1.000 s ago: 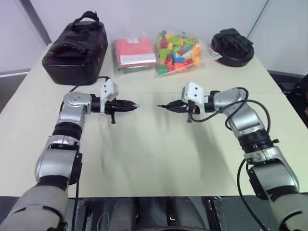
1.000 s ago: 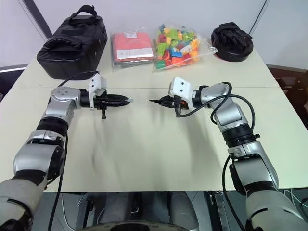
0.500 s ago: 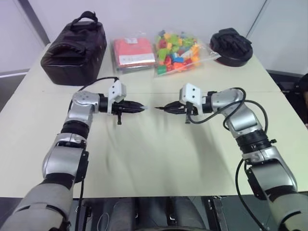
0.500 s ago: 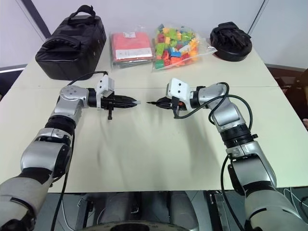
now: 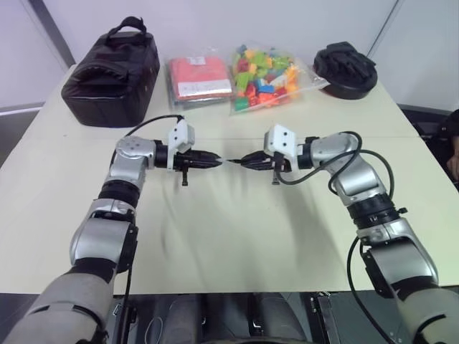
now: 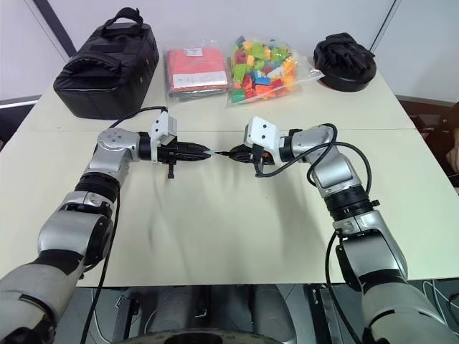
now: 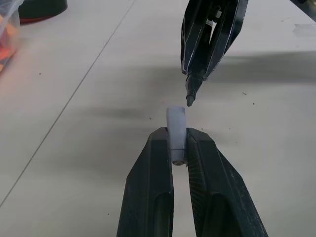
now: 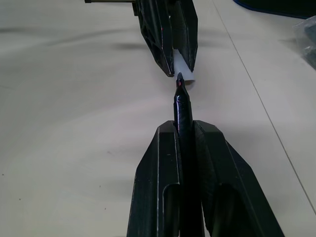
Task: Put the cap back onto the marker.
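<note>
I have my left gripper (image 7: 177, 148) clamped on the cap (image 7: 176, 133) and my right gripper (image 8: 183, 133) clamped on the marker (image 8: 181, 106), tips almost meeting above bare mid-table (image 5: 229, 236). Far edge: black bag (image 5: 111, 66), red packet (image 5: 199, 77), 1 clear bag of coloured blocks (image 5: 265, 79).

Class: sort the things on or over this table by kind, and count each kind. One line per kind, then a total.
Bags and packets: 3, black bag, red packet, bag of bricks
Marker parts: 2, cap, marker
Black round item: 1
Total: 6
</note>
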{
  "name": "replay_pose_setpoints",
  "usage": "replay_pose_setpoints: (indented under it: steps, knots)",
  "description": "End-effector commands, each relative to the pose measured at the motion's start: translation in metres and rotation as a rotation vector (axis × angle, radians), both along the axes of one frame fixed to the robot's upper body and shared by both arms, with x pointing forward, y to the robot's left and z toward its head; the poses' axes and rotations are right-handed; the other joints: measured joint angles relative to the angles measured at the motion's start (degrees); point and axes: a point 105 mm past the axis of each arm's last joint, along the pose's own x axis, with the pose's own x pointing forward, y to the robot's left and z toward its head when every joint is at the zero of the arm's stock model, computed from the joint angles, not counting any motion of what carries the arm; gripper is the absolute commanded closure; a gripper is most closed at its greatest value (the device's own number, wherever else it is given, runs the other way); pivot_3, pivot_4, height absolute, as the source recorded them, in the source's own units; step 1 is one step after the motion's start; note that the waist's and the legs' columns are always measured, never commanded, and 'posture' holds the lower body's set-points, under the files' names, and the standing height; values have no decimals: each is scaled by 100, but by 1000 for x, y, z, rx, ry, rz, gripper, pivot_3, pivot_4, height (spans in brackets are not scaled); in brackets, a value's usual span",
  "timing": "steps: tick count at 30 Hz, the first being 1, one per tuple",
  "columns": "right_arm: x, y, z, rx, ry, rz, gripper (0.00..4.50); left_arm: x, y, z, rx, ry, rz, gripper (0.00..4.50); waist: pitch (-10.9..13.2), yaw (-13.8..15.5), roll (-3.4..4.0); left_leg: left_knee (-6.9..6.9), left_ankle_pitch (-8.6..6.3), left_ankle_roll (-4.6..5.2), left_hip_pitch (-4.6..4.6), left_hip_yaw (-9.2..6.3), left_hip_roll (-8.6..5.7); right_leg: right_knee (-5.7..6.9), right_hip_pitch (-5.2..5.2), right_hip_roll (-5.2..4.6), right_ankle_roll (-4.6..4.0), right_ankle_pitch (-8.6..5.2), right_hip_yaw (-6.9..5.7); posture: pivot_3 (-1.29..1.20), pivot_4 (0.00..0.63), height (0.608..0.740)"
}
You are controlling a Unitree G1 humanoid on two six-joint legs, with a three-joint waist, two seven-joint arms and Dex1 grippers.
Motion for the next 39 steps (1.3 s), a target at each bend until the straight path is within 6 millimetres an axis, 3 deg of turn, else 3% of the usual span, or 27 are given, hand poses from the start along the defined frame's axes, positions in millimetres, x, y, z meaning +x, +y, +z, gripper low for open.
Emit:
replay_pose_setpoints:
  steps: [1, 7, 21, 39]
  knots:
    - [0, 4, 11, 21, -39, 9, 4500, 0, -7, 15, -23, -52, -24, 4452, 0, 1, 0, 0, 0, 0, 0, 0, 0, 0, 0, 0, 0, 0, 0, 0, 150, 740]
    - [0, 4, 10, 25, -37, 4, 4500, 0, -9, 16, -19, -55, -32, 4452, 0, 1, 0, 0, 0, 0, 0, 0, 0, 0, 0, -1, 0, 0, 0, 0, 150, 740]
    - [8, -4, 9, 29, -46, -36, 4500, 1, 9, 20, -4, -49, 3, 4452, 0, 6, 0, 1, 0, 0, 0, 1, -1, 1, 1, 0, 0, 0, 0, 0, 150, 740]
    - [6, 2, 7, 40, -39, -26, 4500, -1, -4, 12, 6, -42, -26, 4452, 0, -2, 0, 2, 0, 0, 0, 1, 0, 1, 0, 1, 0, 0, 0, 0, 150, 740]
